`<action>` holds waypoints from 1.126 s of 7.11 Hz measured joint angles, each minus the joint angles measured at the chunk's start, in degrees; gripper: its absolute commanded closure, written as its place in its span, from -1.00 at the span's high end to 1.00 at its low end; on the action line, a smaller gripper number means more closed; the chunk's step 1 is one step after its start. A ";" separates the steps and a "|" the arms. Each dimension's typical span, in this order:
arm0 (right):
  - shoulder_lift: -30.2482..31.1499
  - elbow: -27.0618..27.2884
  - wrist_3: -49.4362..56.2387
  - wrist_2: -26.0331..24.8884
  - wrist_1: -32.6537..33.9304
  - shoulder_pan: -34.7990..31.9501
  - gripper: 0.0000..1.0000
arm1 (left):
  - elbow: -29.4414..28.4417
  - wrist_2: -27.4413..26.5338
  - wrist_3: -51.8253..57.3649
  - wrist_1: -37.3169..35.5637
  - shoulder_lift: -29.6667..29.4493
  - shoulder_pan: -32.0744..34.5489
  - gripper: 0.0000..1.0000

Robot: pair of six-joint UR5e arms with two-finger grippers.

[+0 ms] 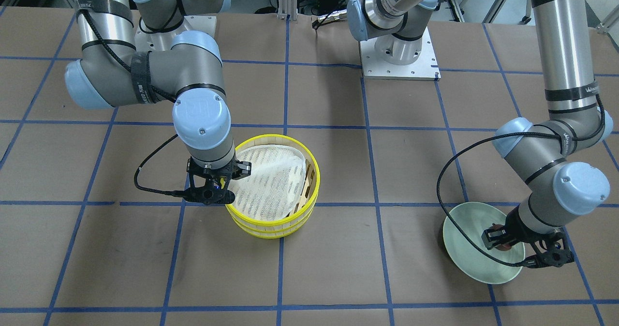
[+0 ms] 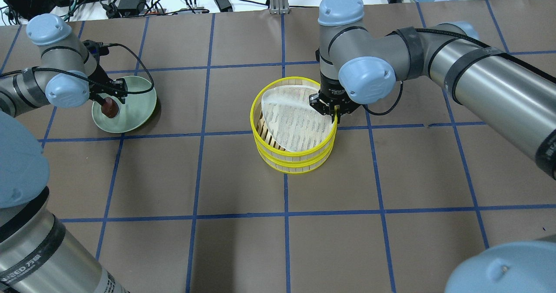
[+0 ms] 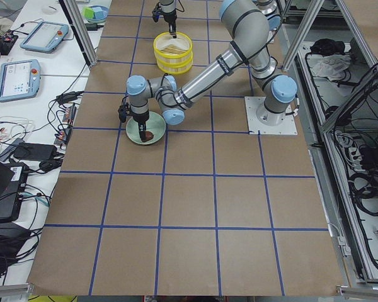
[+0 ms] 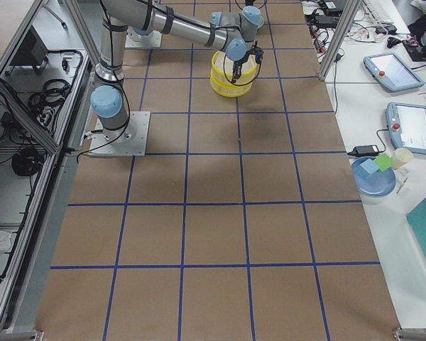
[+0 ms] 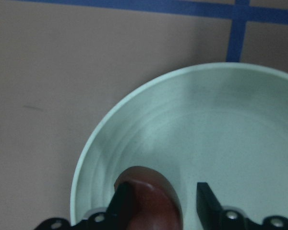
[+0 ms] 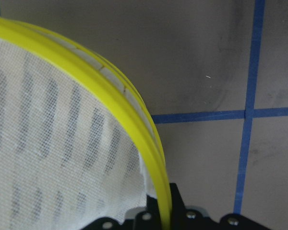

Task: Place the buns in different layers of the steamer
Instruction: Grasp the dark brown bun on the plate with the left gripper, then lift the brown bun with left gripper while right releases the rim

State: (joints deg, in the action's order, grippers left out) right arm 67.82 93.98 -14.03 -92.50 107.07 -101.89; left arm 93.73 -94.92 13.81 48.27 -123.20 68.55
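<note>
Brown bun (image 5: 151, 201) on green plate (image 5: 221, 124), yellow-rimmed steamer layers (image 2: 295, 160) stacked

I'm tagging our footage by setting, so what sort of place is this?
Most likely a robotics lab or data-collection cell. Two industrial arms are bolted to a paper-covered table marked with a blue tape grid. Teach pendants lie on a side bench, and loose cables run beside the table.

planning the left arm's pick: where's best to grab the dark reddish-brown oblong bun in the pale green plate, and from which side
Probably pinch the dark reddish-brown bun across its short width from straight above: it sits in the shallow pale green plate, whose rim blocks a sideways approach. The left gripper straddles it so, open.
</note>
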 measured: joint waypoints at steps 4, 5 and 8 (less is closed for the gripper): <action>0.20 0.09 0.03 0.04 -0.34 -0.13 0.39 | -0.13 0.92 -1.86 0.12 0.78 -0.20 -1.00; 0.20 0.17 0.07 0.03 -0.38 -0.14 0.98 | -0.89 1.66 -1.97 0.24 1.48 -0.20 -1.00; 2.08 0.00 0.37 -0.04 -0.47 -0.12 1.00 | -3.96 4.93 -4.44 3.52 4.13 1.10 -1.00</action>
State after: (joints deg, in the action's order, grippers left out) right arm 69.90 93.98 -13.66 -92.55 106.60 -102.02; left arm 89.77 -89.99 9.37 51.79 -119.07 69.65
